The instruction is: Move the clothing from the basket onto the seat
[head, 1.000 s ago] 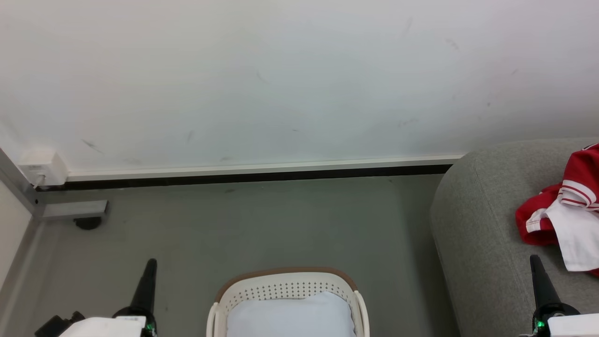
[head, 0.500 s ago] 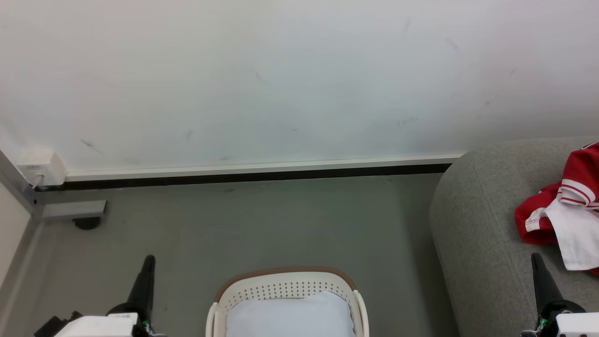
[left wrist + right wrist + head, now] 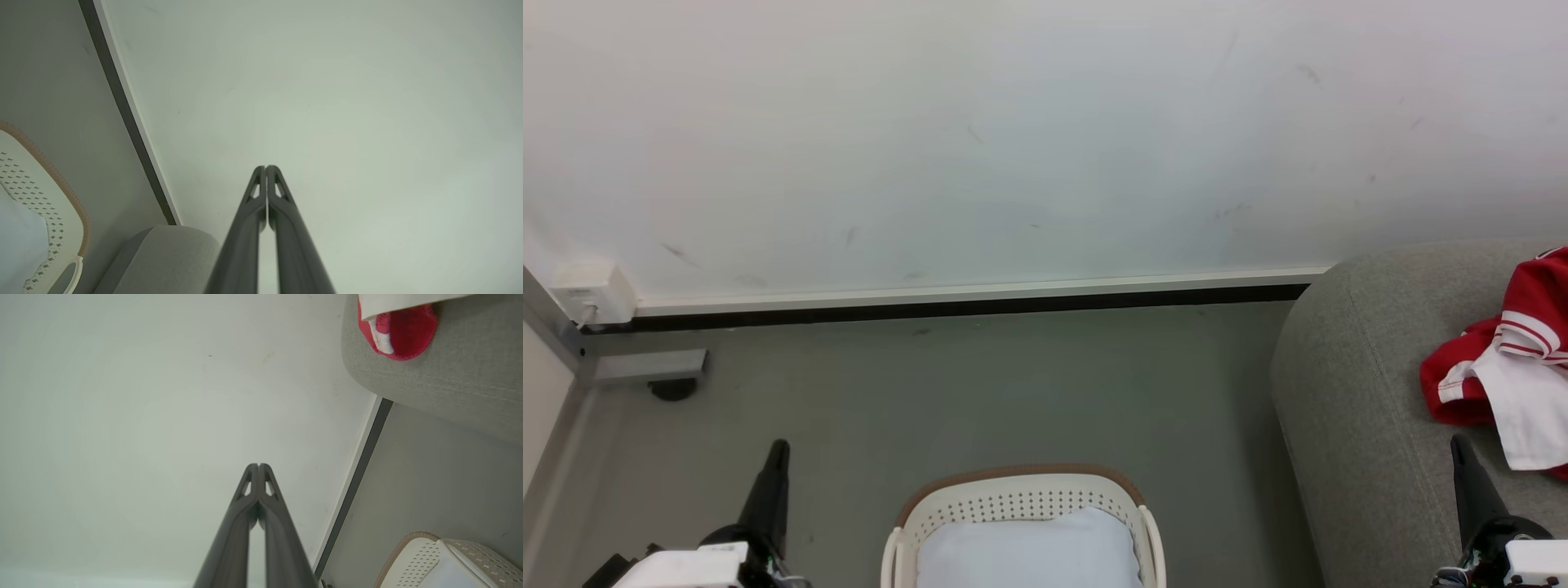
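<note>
On seat (image 3: 1356, 408), clothing (image 3: 1462, 392) bunched, long axis unclear, L gripper (image 3: 266, 167) & R gripper (image 3: 258, 465) closed, empty.

Here's the basket (image 3: 1013, 500) at six o'clock: smooth cream plastic, perforated, faint sheen. At three o'clock the sofa (image 3: 1356, 408): matt grey woven fabric, slightly rough. On it the clothing (image 3: 1458, 412): soft red cloth, smoother white lining.

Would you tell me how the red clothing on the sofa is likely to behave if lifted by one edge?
Probably floppy: the clothing lies crumpled in folds on the seat, so it should drape rather than hold shape. It looks thin, so likely light. The white layer folded over the red may unfold as it rises.
</note>
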Available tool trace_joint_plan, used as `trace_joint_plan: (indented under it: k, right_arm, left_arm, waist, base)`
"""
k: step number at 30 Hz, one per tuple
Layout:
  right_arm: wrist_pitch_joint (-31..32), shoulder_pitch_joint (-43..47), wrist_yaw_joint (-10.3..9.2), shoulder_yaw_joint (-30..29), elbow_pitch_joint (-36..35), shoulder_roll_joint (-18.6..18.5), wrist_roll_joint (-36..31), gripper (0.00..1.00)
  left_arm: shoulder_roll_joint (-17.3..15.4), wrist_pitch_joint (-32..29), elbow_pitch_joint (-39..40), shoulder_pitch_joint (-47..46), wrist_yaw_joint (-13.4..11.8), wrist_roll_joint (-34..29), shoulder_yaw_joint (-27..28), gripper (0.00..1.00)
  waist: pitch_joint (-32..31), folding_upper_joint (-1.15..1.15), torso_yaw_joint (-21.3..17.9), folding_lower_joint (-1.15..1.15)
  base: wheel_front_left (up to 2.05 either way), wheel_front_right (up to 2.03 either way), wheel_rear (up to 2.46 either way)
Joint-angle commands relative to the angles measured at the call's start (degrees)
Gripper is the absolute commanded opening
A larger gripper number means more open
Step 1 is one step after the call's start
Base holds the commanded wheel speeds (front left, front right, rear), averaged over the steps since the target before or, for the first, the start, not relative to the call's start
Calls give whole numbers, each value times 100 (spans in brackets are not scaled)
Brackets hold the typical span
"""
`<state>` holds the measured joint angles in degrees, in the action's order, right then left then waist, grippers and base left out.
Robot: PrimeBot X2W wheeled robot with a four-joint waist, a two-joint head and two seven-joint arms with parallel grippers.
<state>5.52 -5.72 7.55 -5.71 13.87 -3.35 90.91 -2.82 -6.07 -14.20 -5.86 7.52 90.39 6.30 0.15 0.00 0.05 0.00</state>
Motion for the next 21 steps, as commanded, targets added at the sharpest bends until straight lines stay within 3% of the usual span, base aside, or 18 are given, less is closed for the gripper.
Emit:
trace_joint_plan:
  k: [1,21]
  right_arm:
    - [46,-65,-12,-28,15,2,133,0]
    - [94,-81,-12,-54,22,16,184,0]
  left_arm:
    - [-12,-44,23,-58,-6,130,30,0]
    - [-11,-69,25,-60,-6,234,38,0]
  waist:
    - [1,0,-2,0]
    - [3,0,-5,0]
  base:
    - [0,0,0]
    - [0,0,0]
